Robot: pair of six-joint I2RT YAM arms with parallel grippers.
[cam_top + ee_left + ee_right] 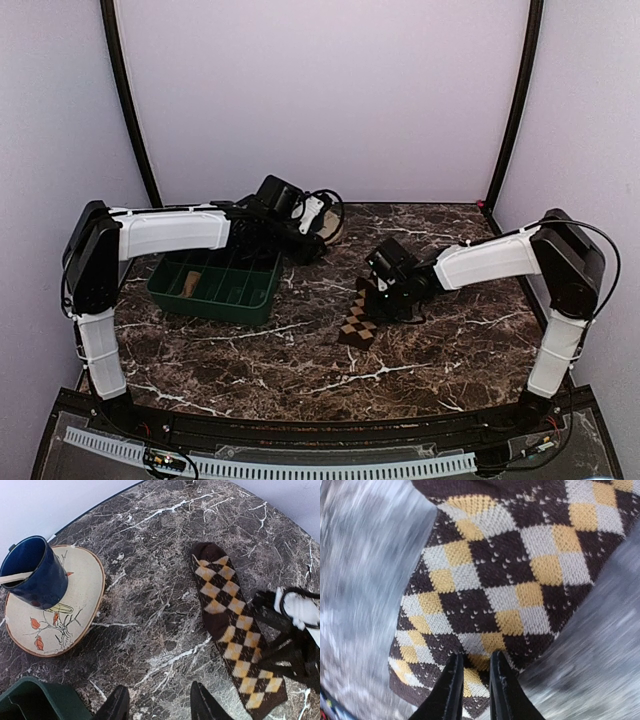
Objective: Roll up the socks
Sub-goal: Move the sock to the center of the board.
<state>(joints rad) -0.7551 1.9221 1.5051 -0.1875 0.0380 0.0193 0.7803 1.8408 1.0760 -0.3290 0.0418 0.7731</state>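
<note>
Right wrist alone shows right gripper (476,656) nipped nearly closed on checkered sock (510,580) edge; left gripper (159,689) half-open, empty.

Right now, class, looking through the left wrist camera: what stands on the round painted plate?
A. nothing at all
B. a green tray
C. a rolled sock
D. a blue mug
D: the blue mug stands on the painted plate, while the checkered sock lies flat on the table, apart from the plate.
</note>
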